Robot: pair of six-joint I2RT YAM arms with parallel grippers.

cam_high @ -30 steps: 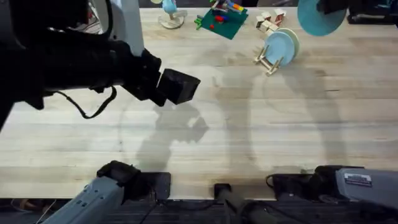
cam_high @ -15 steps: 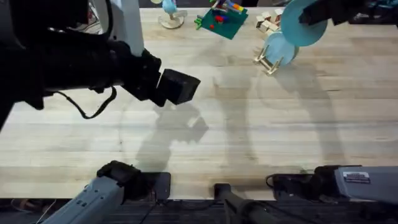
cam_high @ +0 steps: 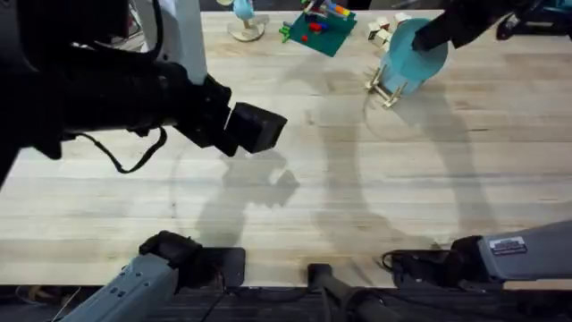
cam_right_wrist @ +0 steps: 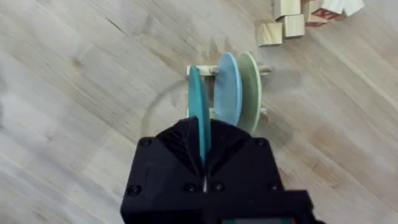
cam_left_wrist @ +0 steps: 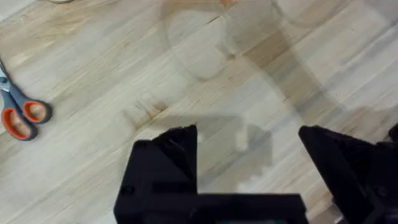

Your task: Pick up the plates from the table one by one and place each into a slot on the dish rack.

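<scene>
My right gripper (cam_high: pixel 440 32) is shut on the turquoise plate (cam_high: pixel 418 50), holding it on edge over the dish rack (cam_high: pixel 382 88) at the table's far right. In the right wrist view this turquoise plate (cam_right_wrist: pixel 198 115) runs from between my fingers to the rack (cam_right_wrist: pixel 200 70), next to a pale blue plate (cam_right_wrist: pixel 227 93) that stands in a slot. Whether it touches the rack I cannot tell. A cream plate (cam_right_wrist: pixel 250 93) stands behind the blue one. My left gripper (cam_left_wrist: pixel 249 134) hangs open over bare wood, and the overhead view shows it (cam_high: pixel 256 127) left of centre.
A green toy-brick board (cam_high: pixel 316 32) and small wooden blocks (cam_high: pixel 386 30) lie at the far edge near the rack. Orange-handled scissors (cam_left_wrist: pixel 21 113) lie on the table in the left wrist view. The left arm (cam_high: pixel 98 89) looms large over the table's left side.
The right gripper has carried the turquoise plate left and down from the far right corner to the dish rack. The left arm has not moved.
</scene>
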